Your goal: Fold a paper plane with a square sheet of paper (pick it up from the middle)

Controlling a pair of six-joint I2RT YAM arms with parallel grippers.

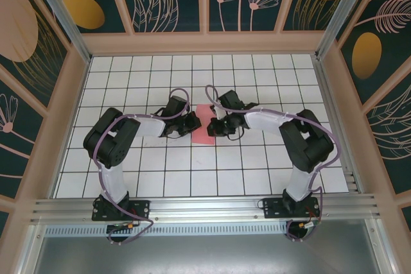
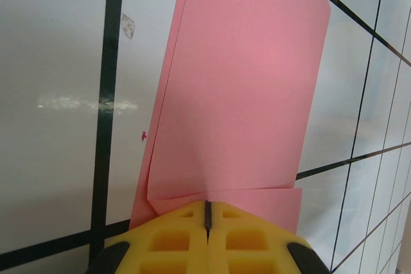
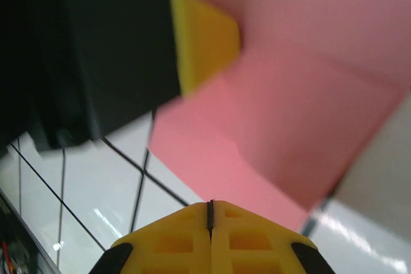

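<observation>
square sheet of paper (image 1: 204,125), folded over on itself, lies flat around the middle of the tabletop (image 1: 257,171). both arms rise from the near edge, bend at the elbow and reach inward, facing each other across it. left gripper (image 1: 192,122) has its jaws pressed together with the tips touching the sheet's edge, and right gripper (image 1: 216,126), jaws likewise closed and empty, sits just beside the opposite edge.
</observation>
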